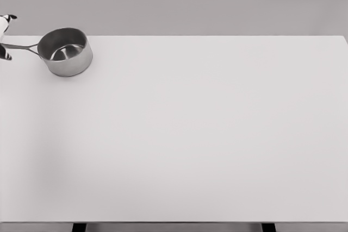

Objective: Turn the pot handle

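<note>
Head view: pot [64,52] on table [206,134].

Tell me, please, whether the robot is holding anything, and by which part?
Probably the pot, by the far tip of its handle: a robot hand sits there at the frame's left edge, mostly cropped, so a grip is unconfirmed.

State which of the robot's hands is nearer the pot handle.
Left. The left hand shows only as fingertips at the picture's left edge, at the end of the pot handle. The right hand is out of view.

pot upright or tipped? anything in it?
Upright and empty: the pot sits flat on the table, rim up, bare metal bottom visible inside.
</note>
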